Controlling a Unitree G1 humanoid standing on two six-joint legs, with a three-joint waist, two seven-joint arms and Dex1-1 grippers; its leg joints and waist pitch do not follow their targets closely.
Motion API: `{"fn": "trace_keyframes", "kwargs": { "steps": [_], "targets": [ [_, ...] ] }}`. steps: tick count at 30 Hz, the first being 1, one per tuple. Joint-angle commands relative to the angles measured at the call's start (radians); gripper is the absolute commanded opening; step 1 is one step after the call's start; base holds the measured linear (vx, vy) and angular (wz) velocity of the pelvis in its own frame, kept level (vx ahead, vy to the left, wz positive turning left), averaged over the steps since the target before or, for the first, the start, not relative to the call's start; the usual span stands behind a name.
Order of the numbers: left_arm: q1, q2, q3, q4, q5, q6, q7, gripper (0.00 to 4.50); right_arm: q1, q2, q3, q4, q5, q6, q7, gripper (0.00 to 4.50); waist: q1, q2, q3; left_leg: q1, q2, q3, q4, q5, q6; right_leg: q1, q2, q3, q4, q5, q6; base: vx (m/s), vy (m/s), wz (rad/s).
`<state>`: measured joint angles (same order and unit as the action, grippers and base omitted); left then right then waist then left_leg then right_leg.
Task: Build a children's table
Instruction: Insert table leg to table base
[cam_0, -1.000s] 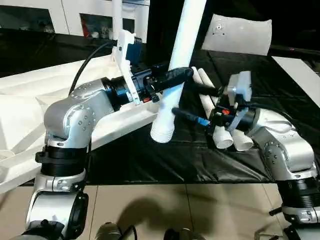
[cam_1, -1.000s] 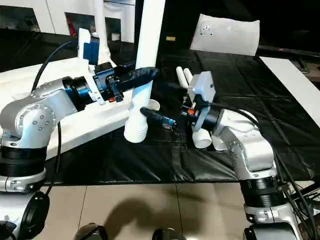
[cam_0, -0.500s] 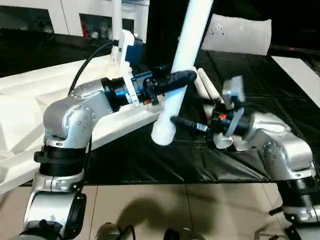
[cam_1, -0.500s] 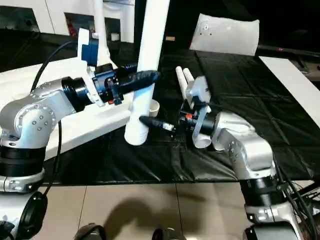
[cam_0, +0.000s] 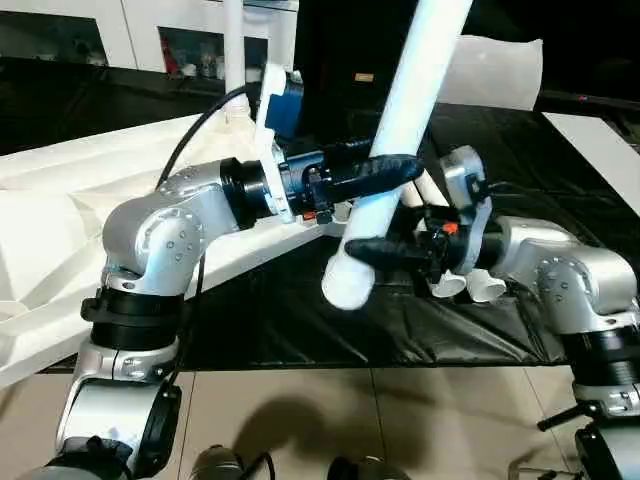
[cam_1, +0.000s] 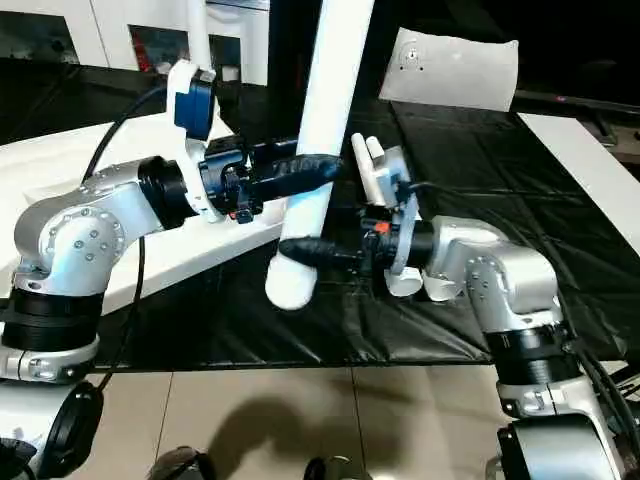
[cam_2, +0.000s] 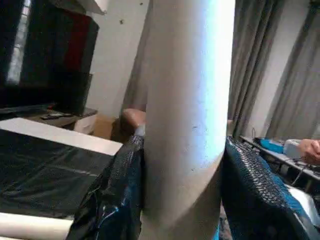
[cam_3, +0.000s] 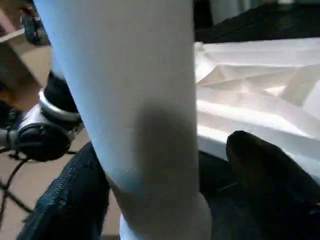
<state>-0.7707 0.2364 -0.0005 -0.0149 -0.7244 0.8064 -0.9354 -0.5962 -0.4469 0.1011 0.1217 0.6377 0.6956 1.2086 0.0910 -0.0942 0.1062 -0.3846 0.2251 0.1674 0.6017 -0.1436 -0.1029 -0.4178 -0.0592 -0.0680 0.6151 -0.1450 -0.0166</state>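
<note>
Leg (cam_0: 400, 130), a long white tapered round plastic part, was tilted further than a second before in the left eye view, its top leaning toward 1 o'clock and its threaded end swung toward 7 o'clock. The left gripper (cam_0: 385, 172) stayed clenched on its midsection. The right gripper (cam_0: 385, 250), previously apart at 3 o'clock of the leg, had moved in to straddle its lower end.

In the right eye view, the white ribbed plastic tabletop (cam_1: 60, 170) lay at 9 o'clock, and two spare white legs (cam_1: 400, 280) lay at 3 o'clock on the black table sheet (cam_1: 560, 190).

In the left wrist view, both black fingers (cam_2: 117, 190) pressed against the leg.

In the right wrist view, the fingers (cam_3: 260, 165) flanked the leg; contact could not be confirmed. A handover or two-handed regrip was probably starting.
</note>
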Motion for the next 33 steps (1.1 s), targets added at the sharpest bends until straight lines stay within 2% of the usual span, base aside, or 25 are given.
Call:
{"fn": "trace_keyframes", "kwargs": {
  "steps": [1, 2, 3, 5, 6, 7, 8, 9, 10, 11, 13, 17, 25, 28, 31, 33],
  "targets": [
    [-0.033, -0.01, -0.009, -0.002, -0.024, 0.002, -0.013, 1.88, -0.017, -0.019, 0.003, 0.006, -0.004, -0.002, 0.007, 3.29, 0.001, 0.003, -0.101, 0.016, 0.002, 0.008, -0.057, -0.214, -0.002, 0.056, -0.062, 0.034, -0.082, -0.405, -0.115, 0.0, 0.0, 0.0],
    [-0.037, -0.016, -0.001, 0.005, -0.033, 0.008, -0.009, 1.88, -0.018, -0.017, 0.002, 0.007, -0.004, 0.001, 0.012, 3.29, 0.002, 0.003, -0.102, 0.015, 0.001, 0.008, -0.057, -0.21, -0.004, 0.057, -0.063, 0.033, -0.082, -0.406, -0.113, 0.0, 0.0, 0.0],
    [-0.048, -0.032, 0.027, 0.023, -0.056, 0.023, 0.01, 1.88, -0.02, -0.013, -0.002, 0.006, -0.001, 0.007, 0.016, 3.1, 0.002, 0.002, -0.103, 0.014, 0.0, 0.009, -0.055, -0.209, -0.005, 0.058, -0.062, 0.033, -0.081, -0.404, -0.114, 0.0, 0.0, 0.0],
    [-0.053, -0.039, 0.041, 0.032, -0.067, 0.031, 0.022, 1.88, -0.021, -0.011, -0.005, 0.005, 0.001, 0.01, 0.017, 3.08, 0.003, 0.001, -0.104, 0.013, 0.001, 0.008, -0.055, -0.205, -0.004, 0.059, -0.063, 0.033, -0.08, -0.399, -0.115, 0.0, 0.0, 0.0],
    [-0.066, -0.051, 0.073, 0.055, -0.087, 0.043, 0.053, 1.88, -0.022, -0.01, -0.018, 0.0, 0.017, 0.022, 0.016, 3.07, 0.003, 0.001, -0.104, 0.013, -0.001, 0.009, -0.054, -0.204, -0.002, 0.058, -0.061, 0.032, -0.081, -0.398, -0.114, 0.0, 0.0, 0.0],
    [-0.084, -0.065, 0.12, 0.093, -0.115, 0.06, 0.098, 1.88, -0.025, -0.007, -0.05, -0.007, 0.053, 0.045, 0.007, 3.07, 0.003, 0.001, -0.104, 0.012, -0.003, 0.011, -0.053, -0.203, -0.001, 0.058, -0.06, 0.032, -0.08, -0.398, -0.115, 0.0, 0.0, 0.0],
    [-0.084, -0.065, 0.12, 0.093, -0.115, 0.06, 0.098, 1.88, -0.025, -0.007, -0.05, -0.007, 0.053, 0.045, 0.007, 3.07, 0.006, 0.001, -0.105, 0.016, -0.002, 0.01, -0.051, -0.207, 0.003, 0.057, -0.061, 0.031, -0.083, -0.403, -0.115, 0.0, 0.0, 0.0],
    [-0.093, -0.069, 0.143, 0.114, -0.127, 0.069, 0.122, 1.88, -0.028, -0.002, -0.08, -0.005, 0.085, 0.069, -0.002, 3.07, 0.006, 0.0, -0.105, 0.013, -0.003, 0.009, -0.052, -0.203, 0.003, 0.059, -0.061, 0.03, -0.083, -0.404, -0.114, 0.0, 0.0, 0.0],
    [-0.107, -0.075, 0.181, 0.156, -0.143, 0.088, 0.169, 1.88, -0.034, 0.004, -0.137, -0.001, 0.151, 0.115, -0.016, 3.07, 0.007, 0.002, -0.106, 0.014, -0.001, 0.008, -0.053, -0.202, 0.002, 0.058, -0.061, 0.03, -0.081, -0.397, -0.113, 0.0, 0.0, 0.0],
    [-0.111, -0.077, 0.198, 0.174, -0.151, 0.097, 0.189, 1.88, -0.036, 0.004, -0.163, 0.004, 0.183, 0.138, -0.021, 3.07, 0.005, 0.0, -0.107, 0.014, -0.006, 0.01, -0.05, -0.198, 0.008, 0.059, -0.056, 0.029, -0.081, -0.383, -0.119, 0.0, 0.0, 0.0],
    [-0.113, -0.076, 0.212, 0.19, -0.16, 0.108, 0.205, 1.88, -0.036, 0.005, -0.19, 0.007, 0.211, 0.154, -0.026, 3.07, 0.009, 0.001, -0.106, 0.013, -0.005, 0.009, -0.051, -0.195, 0.008, 0.06, -0.059, 0.028, -0.084, -0.399, -0.11, 0.0, 0.0, 0.0],
    [-0.105, -0.07, 0.219, 0.206, -0.161, 0.136, 0.221, 1.88, -0.038, 0.013, -0.242, 0.018, 0.242, 0.169, -0.066, 3.07, 0.009, 0.003, -0.104, 0.015, -0.002, 0.009, -0.055, -0.198, 0.001, 0.057, -0.059, 0.029, -0.082, -0.375, -0.116, 0.0, 0.0, 0.0],
    [-0.113, -0.076, 0.237, 0.213, -0.196, 0.171, 0.259, 1.85, -0.04, 0.026, -0.262, 0.012, 0.256, 0.2, -0.114, 3.07, 0.013, 0.003, -0.1, 0.014, -0.004, 0.008, -0.056, -0.203, -0.004, 0.056, -0.06, 0.028, -0.087, -0.41, -0.102, 0.0, 0.0, 0.0],
    [-0.112, -0.069, 0.223, 0.206, -0.181, 0.174, 0.252, 1.85, -0.034, 0.021, -0.222, -0.007, 0.21, 0.176, -0.129, 3.07, 0.013, 0.002, -0.099, 0.014, -0.003, 0.008, -0.057, -0.205, -0.008, 0.056, -0.061, 0.028, -0.088, -0.42, -0.091, 0.0, 0.0, 0.0],
    [-0.111, -0.065, 0.214, 0.199, -0.176, 0.175, 0.251, 1.85, -0.035, 0.022, -0.207, -0.017, 0.195, 0.173, -0.146, 3.07, 0.013, 0.004, -0.098, 0.015, -0.004, 0.007, -0.058, -0.206, -0.01, 0.055, -0.061, 0.028, -0.089, -0.428, -0.084, 0.0, 0.0, 0.0],
    [-0.097, -0.045, 0.159, 0.168, -0.123, 0.148, 0.235, 1.85, -0.036, 0.018, -0.158, -0.03, 0.125, 0.145, -0.182, 3.07, 0.013, 0.006, -0.098, 0.015, -0.002, 0.005, -0.06, -0.206, -0.018, 0.053, -0.061, 0.029, -0.088, -0.428, -0.076, 0.0, 0.0, 0.0]
  ]
}}
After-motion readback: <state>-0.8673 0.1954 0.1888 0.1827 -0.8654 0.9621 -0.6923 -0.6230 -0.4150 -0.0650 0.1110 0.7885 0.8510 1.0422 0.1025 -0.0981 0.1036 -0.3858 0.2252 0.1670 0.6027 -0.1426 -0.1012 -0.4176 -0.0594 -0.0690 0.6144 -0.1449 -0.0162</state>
